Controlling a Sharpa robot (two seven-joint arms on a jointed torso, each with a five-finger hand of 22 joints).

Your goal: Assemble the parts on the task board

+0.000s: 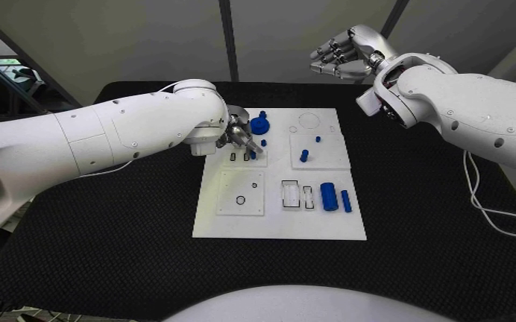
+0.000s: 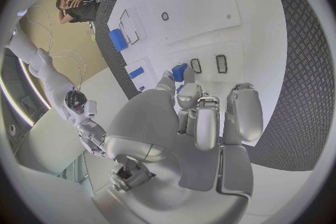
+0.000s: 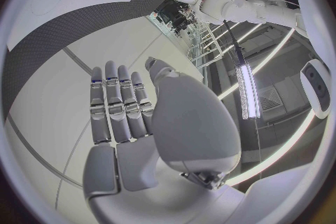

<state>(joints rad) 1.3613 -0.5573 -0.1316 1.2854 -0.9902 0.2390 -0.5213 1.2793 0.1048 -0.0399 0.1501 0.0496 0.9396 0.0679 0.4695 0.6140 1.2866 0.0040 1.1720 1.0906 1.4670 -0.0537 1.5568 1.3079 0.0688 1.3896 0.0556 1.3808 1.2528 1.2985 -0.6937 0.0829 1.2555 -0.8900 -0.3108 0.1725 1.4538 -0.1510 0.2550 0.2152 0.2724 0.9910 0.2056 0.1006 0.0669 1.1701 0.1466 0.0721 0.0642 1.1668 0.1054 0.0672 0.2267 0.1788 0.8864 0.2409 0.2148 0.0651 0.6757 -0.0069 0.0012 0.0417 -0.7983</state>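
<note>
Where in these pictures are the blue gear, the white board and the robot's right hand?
blue gear (image 1: pixel 262 123), head view, its top.
white board (image 1: pixel 279 229), head view, bare near edge.
right hand (image 1: pixel 346 55), head view, extended fingers.

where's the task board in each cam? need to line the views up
Head view: task board in the middle of the picture, on the black table.
Left wrist view: the board lies beyond the fingertips.
Right wrist view: a corner of the board sits at the circle's rim.
Shared landmark: the black table bordering the board.
</note>
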